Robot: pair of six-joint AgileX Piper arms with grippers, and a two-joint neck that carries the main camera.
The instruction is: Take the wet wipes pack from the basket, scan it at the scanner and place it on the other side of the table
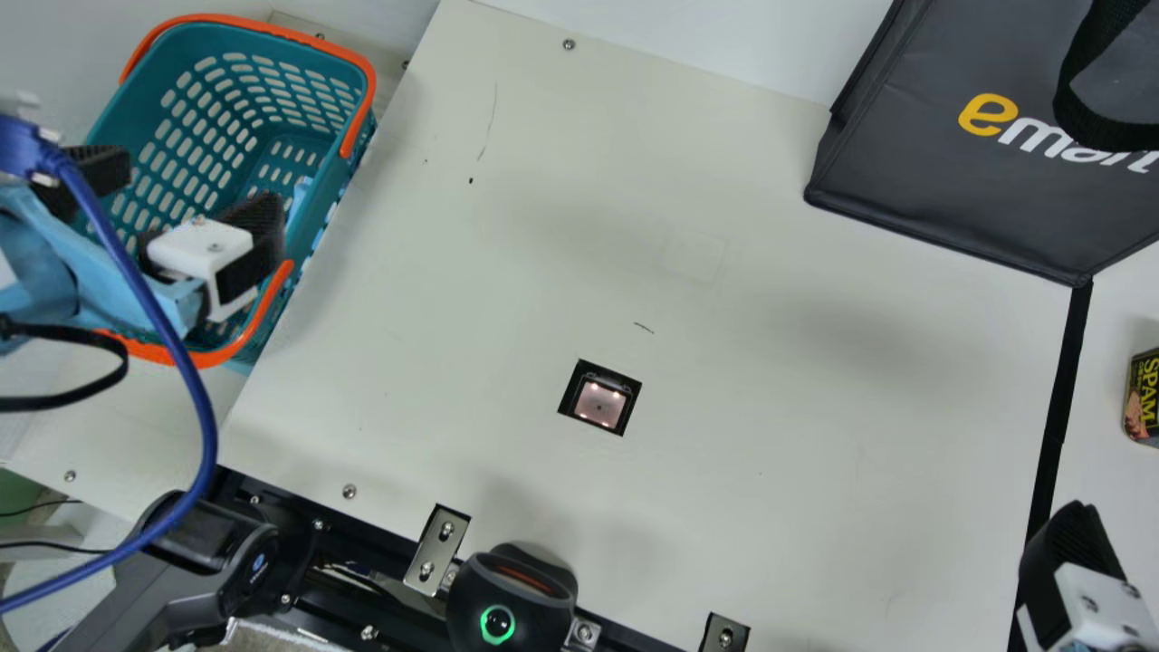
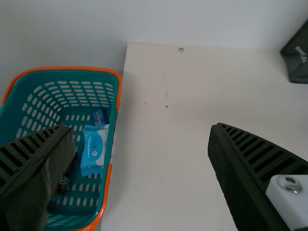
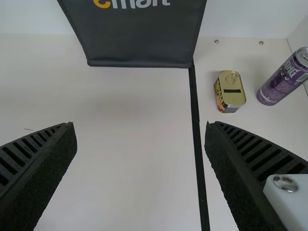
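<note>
Broad tabletop [image 1: 507,263] between basket [image 1: 319,215] and black strip [image 1: 1061,389], both jaws wide apart, empty.

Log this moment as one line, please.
left gripper: open, empty, at basket | wipes pack: inside basket, ungripped | right gripper: open, empty | scan and placing: not yet done

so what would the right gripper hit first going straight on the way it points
Probably the tabletop, short of the dark bag; depth is hard to judge, so possibly the dark bag.
</note>
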